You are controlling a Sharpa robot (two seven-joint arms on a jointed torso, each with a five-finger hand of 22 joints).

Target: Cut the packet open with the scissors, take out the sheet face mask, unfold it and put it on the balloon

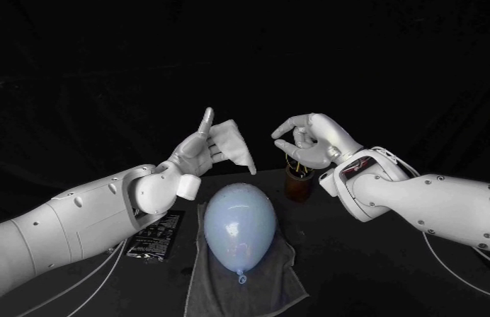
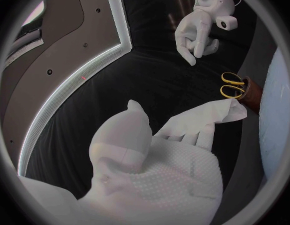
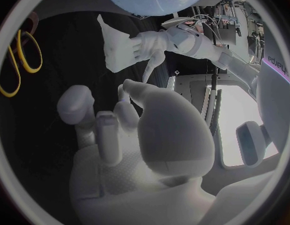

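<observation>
Black counter (image 1: 408, 274) on my feed carries a grey towel (image 1: 281, 289) with the balloon (image 1: 240, 225) lying on it, near centre. Above its far end my left robot hand (image 1: 199, 151) grasps the white mask (image 1: 233, 141). The right robot hand (image 1: 306, 139) hangs alongside, curled and empty. I see the packet (image 1: 155, 238) lying left, and the scissors (image 1: 296, 167) standing in a holder (image 1: 298, 186) behind the balloon.

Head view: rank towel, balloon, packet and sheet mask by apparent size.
1. towel, outline largest though the balloon covers its middle.
2. balloon.
3. packet and sheet mask look alike: the left arm hides part of the packet, and the mask is held up nearer the camera. Unranked.
</observation>
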